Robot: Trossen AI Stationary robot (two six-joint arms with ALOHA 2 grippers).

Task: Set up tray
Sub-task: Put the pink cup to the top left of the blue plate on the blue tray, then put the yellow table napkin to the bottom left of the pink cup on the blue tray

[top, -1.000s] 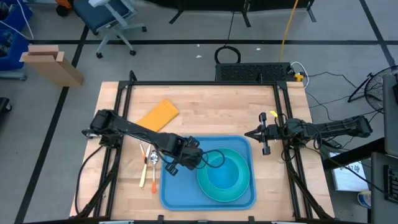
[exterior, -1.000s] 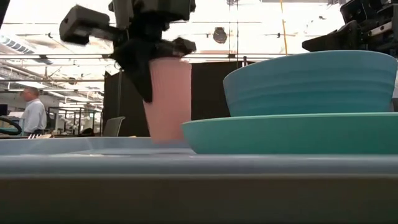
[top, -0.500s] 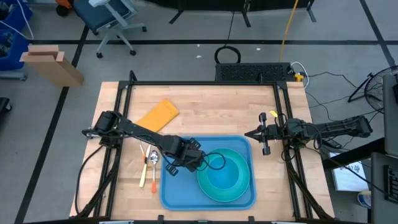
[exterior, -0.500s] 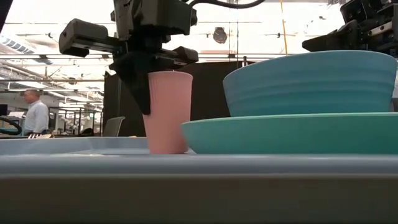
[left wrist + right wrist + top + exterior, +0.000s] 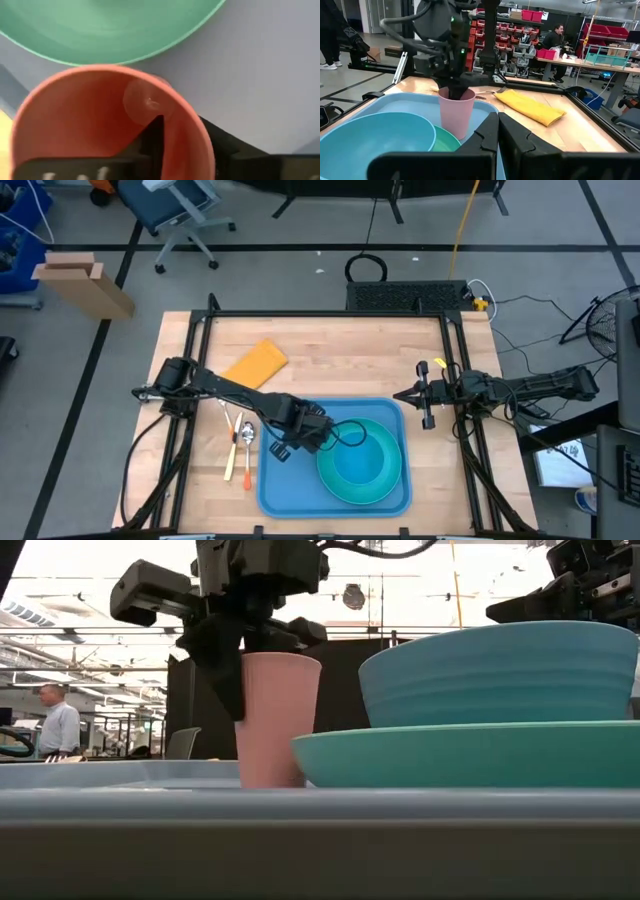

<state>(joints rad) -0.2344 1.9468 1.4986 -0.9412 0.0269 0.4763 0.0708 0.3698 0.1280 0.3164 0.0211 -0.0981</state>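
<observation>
A pink cup (image 5: 277, 720) stands upright in the blue tray (image 5: 275, 490), next to a turquoise plate (image 5: 328, 480) that carries a blue bowl (image 5: 360, 465). The cup also shows in the right wrist view (image 5: 456, 112). In the high view my left gripper (image 5: 305, 432) covers the cup from above and is opening. My right gripper (image 5: 425, 405) is shut and empty, off the tray near the table's right edge. My left gripper has loosened around the cup's wall at the rim (image 5: 192, 125), with one finger (image 5: 152, 140) inside the cup and the other (image 5: 225, 147) outside. The fingers come from above, pointing down. The cup is upright, its base low at the tray's floor beside the plate.
A yellow cloth (image 5: 255, 365) lies on the wooden table at the far left. Utensils with orange handles (image 5: 240, 445) lie just left of the tray. A black frame rims the table. A person (image 5: 55, 725) stands in the room beyond.
My left gripper has come down and gone a little toward the plate with the pink cup. The cup has stayed upright and now stands lower in the tray, closer to the plate's rim.
</observation>
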